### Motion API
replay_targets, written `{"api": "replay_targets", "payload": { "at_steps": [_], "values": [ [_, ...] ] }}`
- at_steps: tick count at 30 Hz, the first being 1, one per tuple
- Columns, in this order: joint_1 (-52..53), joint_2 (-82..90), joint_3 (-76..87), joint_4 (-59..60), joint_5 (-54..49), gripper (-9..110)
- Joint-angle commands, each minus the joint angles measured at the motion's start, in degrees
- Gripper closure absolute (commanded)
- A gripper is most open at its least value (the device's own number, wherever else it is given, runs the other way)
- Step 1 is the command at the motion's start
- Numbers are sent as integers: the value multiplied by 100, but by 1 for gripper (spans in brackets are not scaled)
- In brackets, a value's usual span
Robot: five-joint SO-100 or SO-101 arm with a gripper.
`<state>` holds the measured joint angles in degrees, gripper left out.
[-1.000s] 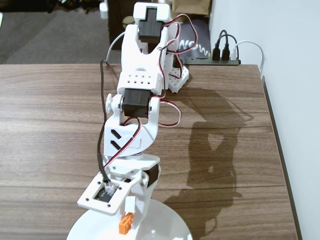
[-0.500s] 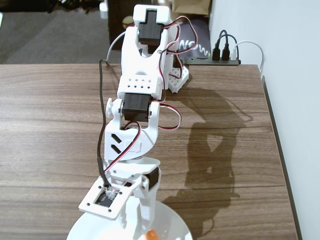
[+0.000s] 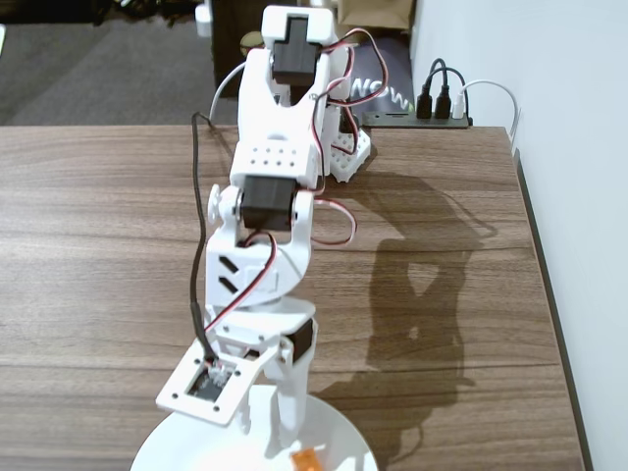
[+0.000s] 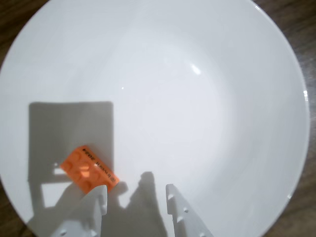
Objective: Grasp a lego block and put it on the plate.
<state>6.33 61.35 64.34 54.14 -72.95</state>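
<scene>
In the fixed view I lean over the plate [image 3: 339, 437] at the worktop's [image 3: 98, 216] bottom edge, and in the wrist view my jaws [image 4: 137, 193] stand released, the lego block [image 4: 89, 167] resting on the plate lower left, so I judge placement done; next, retreat upward.

Bare plate [image 4: 207, 123] beyond lego block [image 4: 89, 168]

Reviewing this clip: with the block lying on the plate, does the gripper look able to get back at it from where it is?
Probably yes. In the wrist view the lego block lies bare on the plate, just beside the open gripper, nothing between them.
</scene>
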Motion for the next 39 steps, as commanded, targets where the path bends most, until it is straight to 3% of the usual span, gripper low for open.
{"api": "replay_targets", "payload": {
  "at_steps": [1,5,15,28,39],
  "values": [
    [-18,527,-18,97,-79,93],
    [-26,826,211,246,-246,101],
    [-18,1512,1371,457,-1266,101],
    [-132,2716,3138,299,-1846,101],
    [-422,4403,5186,35,-747,101]
  ]
}}
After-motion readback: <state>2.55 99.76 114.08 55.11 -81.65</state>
